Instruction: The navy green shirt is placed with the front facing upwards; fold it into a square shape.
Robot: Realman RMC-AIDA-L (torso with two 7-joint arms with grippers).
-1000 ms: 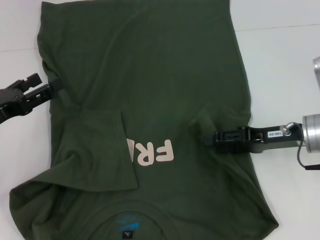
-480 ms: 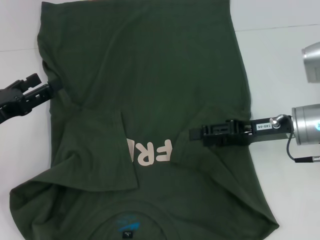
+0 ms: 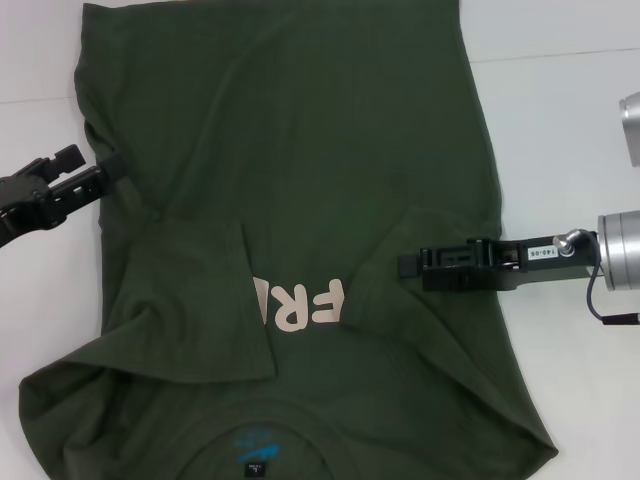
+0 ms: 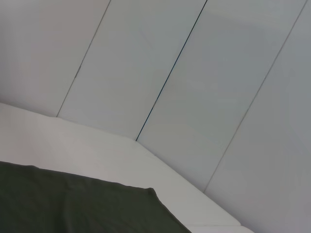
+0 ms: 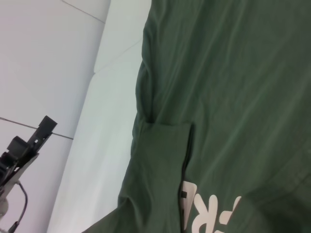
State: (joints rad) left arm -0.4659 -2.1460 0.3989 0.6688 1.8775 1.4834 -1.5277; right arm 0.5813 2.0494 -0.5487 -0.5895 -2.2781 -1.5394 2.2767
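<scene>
1. Across most of the white table (image 3: 570, 120) lies the navy green shirt (image 3: 300, 130), front up, with its collar and blue neck label (image 3: 255, 450) at the near edge of the head view and its hem at the far end.

2. On the robot's left side, the sleeve (image 3: 200, 300) is already folded inward over the chest. Its edge covers the end of the pale pink lettering (image 3: 305, 303), so only part of the word shows. That flap narrows the garment on one side, which a square fold needs.

3. Over the shirt's right side, the right gripper (image 3: 405, 266) reaches in from the table's edge, its tip low on the cloth beside the lettering. A ridge of fabric runs up to the tip, which suggests it is drawing the right side inward to match the left flap. I cannot tell whether its pincer is clenched on the cloth or merely lying on it.

4. At the shirt's left edge, the left gripper (image 3: 112, 166) sits level with the sleeve seam, its tip at the bunched fabric. It seems placed to pin that side against the right arm's pull, though I cannot tell whether it is released or clenched.

5. Judging by this, the side folds are part done, and the lengthwise fold remains.
</scene>
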